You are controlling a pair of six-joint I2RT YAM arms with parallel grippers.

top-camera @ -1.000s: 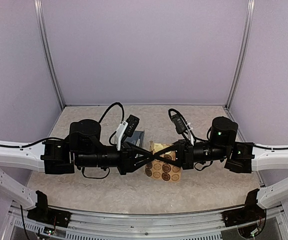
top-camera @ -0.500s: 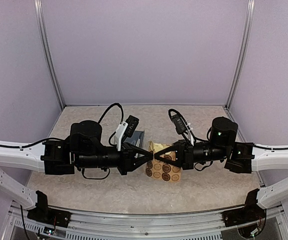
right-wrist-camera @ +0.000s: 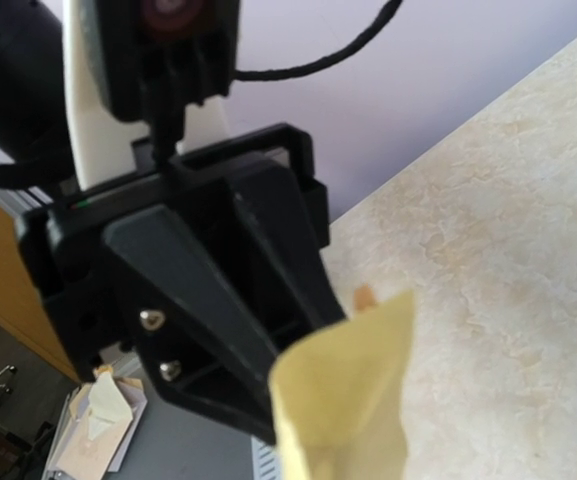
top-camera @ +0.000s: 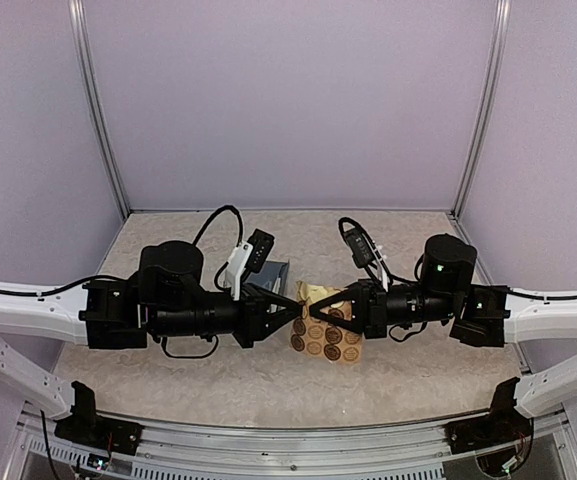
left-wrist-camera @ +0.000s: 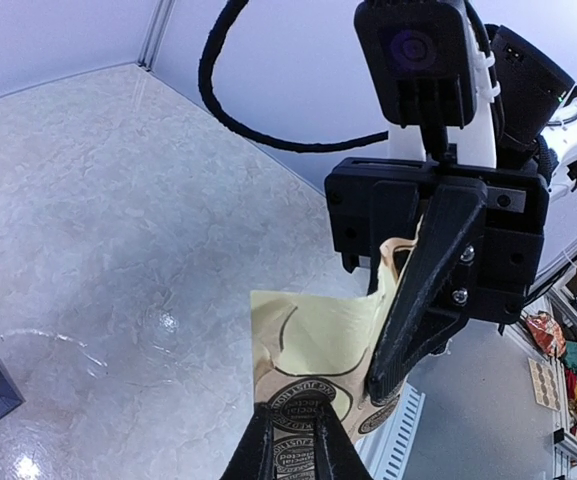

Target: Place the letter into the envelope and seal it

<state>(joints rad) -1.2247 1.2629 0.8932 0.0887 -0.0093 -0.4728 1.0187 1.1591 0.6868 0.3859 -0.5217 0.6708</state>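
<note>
The pale, marbled bench (top-camera: 168, 370) carries little in this moment. The envelope (top-camera: 276, 271) lies flat on it just behind the left arm, partly hidden by that arm, and neither gripper touches it. No letter shows in any view. It may already be inside, though the envelope is too covered to tell.

The tan sticker sheet (left-wrist-camera: 313, 340) is raised off the bench between the two arms, which meet tip to tip at the centre. The right gripper (top-camera: 315, 311) is clamped on one edge of the sheet and holds it up. The left gripper (left-wrist-camera: 294, 445) is pinched narrowly on a round brown sticker (left-wrist-camera: 303, 412) at the sheet's near edge (its rim sits right between the fingers).

I judge the work to be in the sealing stage: a sticker is being peeled free. It must then come off cleanly, travel to the envelope and be pressed over the flap.
</note>
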